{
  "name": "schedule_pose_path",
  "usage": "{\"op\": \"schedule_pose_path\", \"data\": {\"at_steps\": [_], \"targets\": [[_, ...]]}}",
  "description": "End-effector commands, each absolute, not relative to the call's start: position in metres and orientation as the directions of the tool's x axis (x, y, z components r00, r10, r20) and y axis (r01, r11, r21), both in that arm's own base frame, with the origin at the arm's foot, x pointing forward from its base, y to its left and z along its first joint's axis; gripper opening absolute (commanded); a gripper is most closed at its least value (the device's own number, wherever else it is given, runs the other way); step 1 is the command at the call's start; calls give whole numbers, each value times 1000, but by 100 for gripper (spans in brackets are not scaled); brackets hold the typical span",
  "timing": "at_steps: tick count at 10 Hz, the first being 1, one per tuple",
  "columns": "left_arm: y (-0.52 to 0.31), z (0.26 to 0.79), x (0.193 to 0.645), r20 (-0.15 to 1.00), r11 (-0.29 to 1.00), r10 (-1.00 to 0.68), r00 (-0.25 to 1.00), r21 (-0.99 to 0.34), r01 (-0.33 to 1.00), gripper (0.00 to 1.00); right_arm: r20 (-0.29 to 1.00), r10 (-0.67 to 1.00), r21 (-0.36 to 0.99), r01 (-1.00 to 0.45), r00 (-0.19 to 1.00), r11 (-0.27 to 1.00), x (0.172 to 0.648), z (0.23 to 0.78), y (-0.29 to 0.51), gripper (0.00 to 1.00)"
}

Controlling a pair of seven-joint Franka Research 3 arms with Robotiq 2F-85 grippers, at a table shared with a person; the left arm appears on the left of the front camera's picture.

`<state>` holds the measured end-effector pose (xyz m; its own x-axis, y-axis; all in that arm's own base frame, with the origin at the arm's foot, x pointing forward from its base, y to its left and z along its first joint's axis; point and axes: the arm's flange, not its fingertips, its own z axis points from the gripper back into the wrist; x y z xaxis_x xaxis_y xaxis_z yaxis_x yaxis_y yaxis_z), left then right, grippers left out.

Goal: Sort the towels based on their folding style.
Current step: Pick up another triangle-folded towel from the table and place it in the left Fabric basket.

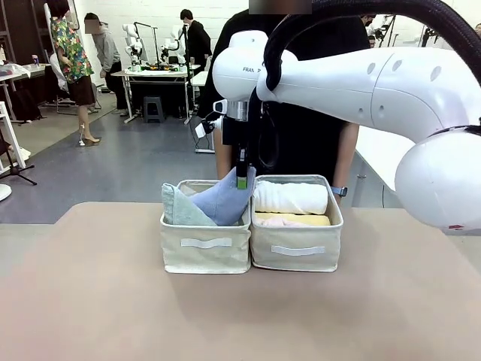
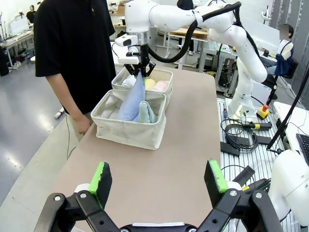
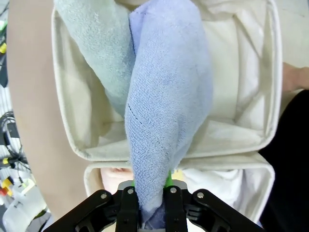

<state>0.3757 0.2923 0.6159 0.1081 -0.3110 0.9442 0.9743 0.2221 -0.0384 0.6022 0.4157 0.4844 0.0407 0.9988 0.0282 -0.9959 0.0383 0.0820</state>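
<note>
I see my right gripper [image 1: 242, 179] pinched tight on the tip of the blue towel [image 1: 224, 200], which hangs into the left basket [image 1: 205, 252] against the green towel [image 1: 180, 208]; my left gripper [image 2: 160, 180] hovers spread wide, holding nothing.

You have two cream fabric baskets [image 1: 206, 256] touching side by side mid-table [image 1: 90, 301]. At twelve o'clock behind them stands a person in black [image 1: 301, 135]; a stool [image 1: 153, 109] sits at ten o'clock.
</note>
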Motion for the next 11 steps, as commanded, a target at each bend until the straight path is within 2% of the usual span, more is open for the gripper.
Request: {"op": "schedule_pose_path", "data": {"at_steps": [1, 5, 11], "targets": [[291, 618, 374, 945, 238, -303, 122, -49, 970, 100, 45, 999, 140, -990, 29, 23, 613, 481, 423, 17], [291, 618, 374, 945, 238, -303, 122, -49, 970, 100, 155, 988, 167, -986, 17, -10, 626, 461, 429, 17], [291, 618, 374, 945, 238, -303, 122, -49, 970, 100, 129, 992, 200, -980, 12, -14, 630, 439, 438, 17]]}}
